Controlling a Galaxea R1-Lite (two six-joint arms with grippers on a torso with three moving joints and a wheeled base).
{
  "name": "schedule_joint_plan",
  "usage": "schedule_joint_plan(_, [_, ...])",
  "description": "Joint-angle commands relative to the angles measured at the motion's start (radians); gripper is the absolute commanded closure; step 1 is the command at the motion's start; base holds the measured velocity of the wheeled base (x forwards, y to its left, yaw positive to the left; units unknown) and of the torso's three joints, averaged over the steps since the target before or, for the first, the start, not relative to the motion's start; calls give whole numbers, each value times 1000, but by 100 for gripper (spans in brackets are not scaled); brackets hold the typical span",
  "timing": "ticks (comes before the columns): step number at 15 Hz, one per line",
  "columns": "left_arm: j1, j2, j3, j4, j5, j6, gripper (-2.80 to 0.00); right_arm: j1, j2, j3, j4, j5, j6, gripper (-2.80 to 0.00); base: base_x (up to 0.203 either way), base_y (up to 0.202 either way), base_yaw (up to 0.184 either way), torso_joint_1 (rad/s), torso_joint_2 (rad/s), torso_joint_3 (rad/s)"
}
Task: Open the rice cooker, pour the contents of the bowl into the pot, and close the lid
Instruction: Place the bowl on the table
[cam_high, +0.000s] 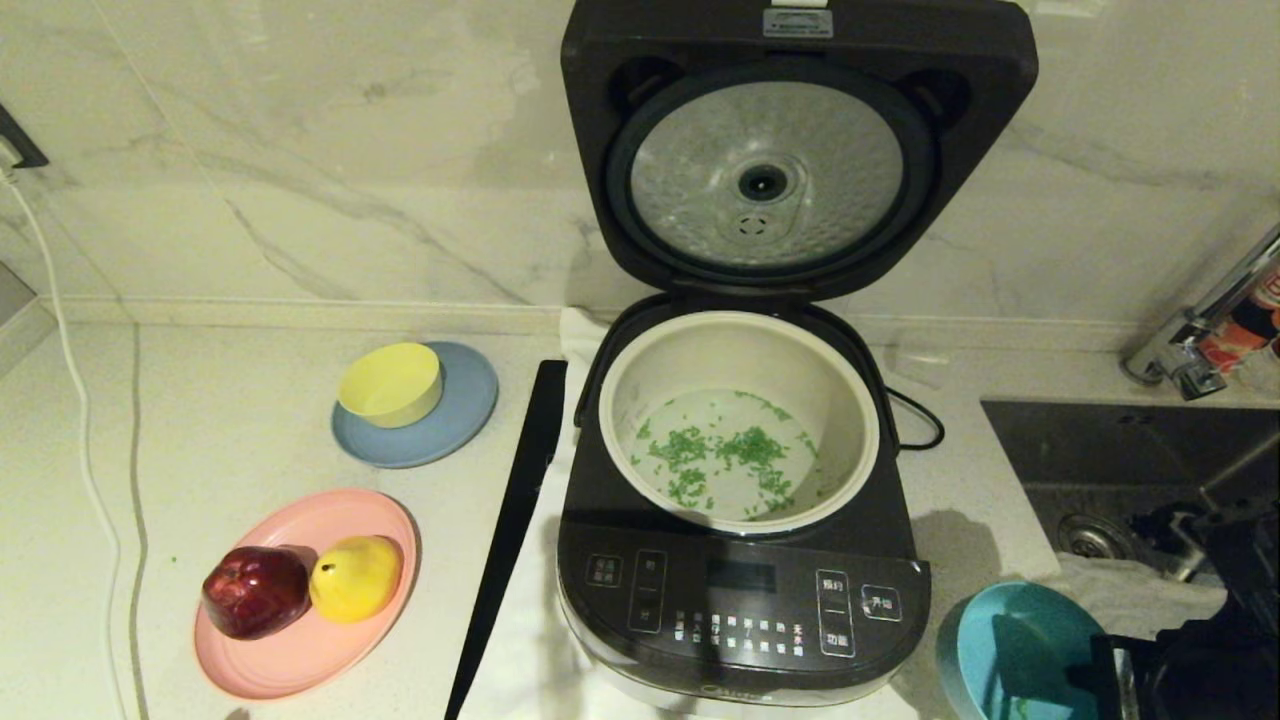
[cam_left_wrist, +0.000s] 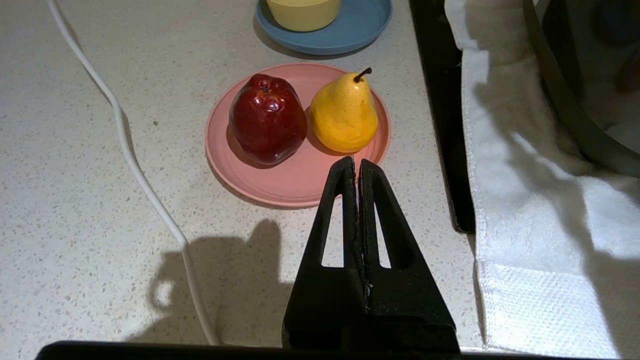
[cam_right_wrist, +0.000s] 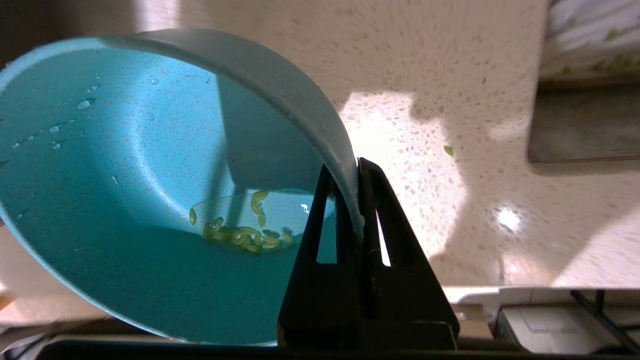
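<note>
My right gripper has its jaws clamped on the teal bowl rim, low on the counter right of the rice cooker; the raised lid stands behind the pot, away from this arm.

The counter looks like speckled stone, faintly polished; the wall behind is glossy veined marble. The cooker is smooth dark plastic with a soft sheen, its lid lined with dimpled silver metal. The pot is matt cream. The bowl is smooth, wet teal plastic. The cloth is white waffle-weave. The apple is glossy.
</note>
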Motion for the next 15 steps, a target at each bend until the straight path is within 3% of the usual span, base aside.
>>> schedule_joint_plan(1, [-1,-1,0,0,0,1,0,-7,142,70,-105,-2,5,0,0,0,0,0,0,0])
schedule_joint_plan(4, [-1,-1,0,0,0,1,0,-25,235,123,-236,-6,11,0,0,0,0,0,0,0])
schedule_joint_plan(15, [-1,-1,0,0,0,1,0,-57,307,131,-331,30,76,0,0,0,0,0,0,0])
